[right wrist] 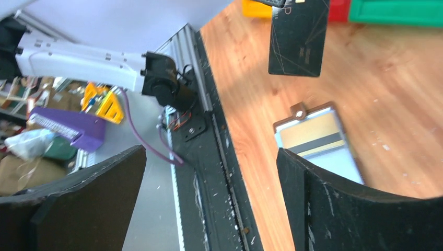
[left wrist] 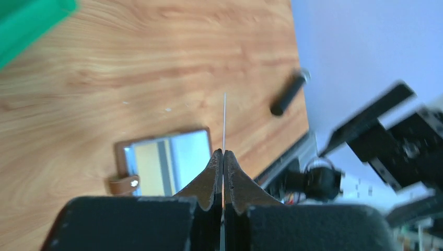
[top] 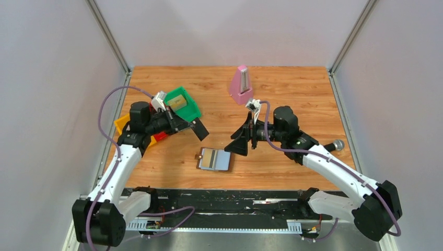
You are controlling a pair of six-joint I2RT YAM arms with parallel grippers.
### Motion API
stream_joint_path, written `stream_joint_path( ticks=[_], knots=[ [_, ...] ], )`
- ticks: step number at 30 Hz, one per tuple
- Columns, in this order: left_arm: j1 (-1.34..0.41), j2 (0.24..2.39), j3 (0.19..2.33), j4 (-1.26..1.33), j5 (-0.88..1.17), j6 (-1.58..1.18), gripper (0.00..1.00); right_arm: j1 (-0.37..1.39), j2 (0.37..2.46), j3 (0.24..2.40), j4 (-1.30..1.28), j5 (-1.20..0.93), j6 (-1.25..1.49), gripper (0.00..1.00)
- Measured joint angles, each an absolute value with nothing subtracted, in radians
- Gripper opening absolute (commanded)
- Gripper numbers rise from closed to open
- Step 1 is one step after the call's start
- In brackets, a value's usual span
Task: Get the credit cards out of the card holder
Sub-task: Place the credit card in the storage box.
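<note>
Top external view: the card holder [top: 215,159] lies open on the wooden table [top: 292,89], near the front edge, between the two arms.
Left gripper [top: 192,125]: fingers pressed together on a dark card [top: 201,132], which is held off the table, just beyond the holder's left end.
Left wrist view: the dark card [left wrist: 224,123] shows edge-on as a thin line rising from the closed fingertips [left wrist: 215,164].
Right gripper [top: 241,137]: jaws spread wide with nothing between them, just right of the holder.
Gold-tan card [top: 210,158]: dark-striped, lying inside the holder.
Clasp tab [top: 199,156]: brown, at the holder's left edge.
Background: pink metronome [top: 240,83] at the far side; green tray [top: 196,102] behind the left gripper.
</note>
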State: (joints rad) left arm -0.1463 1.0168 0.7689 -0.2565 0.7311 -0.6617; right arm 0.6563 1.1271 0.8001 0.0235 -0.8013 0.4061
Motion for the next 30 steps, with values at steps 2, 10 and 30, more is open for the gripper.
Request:
stream_joint_path(
  ticks=[2,10,30],
  knots=[
    [-0.081,1.004,0.736,-0.216,0.691,-0.710,0.00,0.657,1.085,0.795,0.020,-0.743,0.410,1.00],
    [0.061,0.925,0.588,-0.043,0.397,-0.936,0.00,0.658,1.068,0.794,-0.038,-0.638,0.410,1.00],
    [0.066,0.996,0.406,0.343,-0.298,-1.314,0.00,0.658,1.138,0.811,-0.109,-0.628,0.409,1.00]
  ],
)
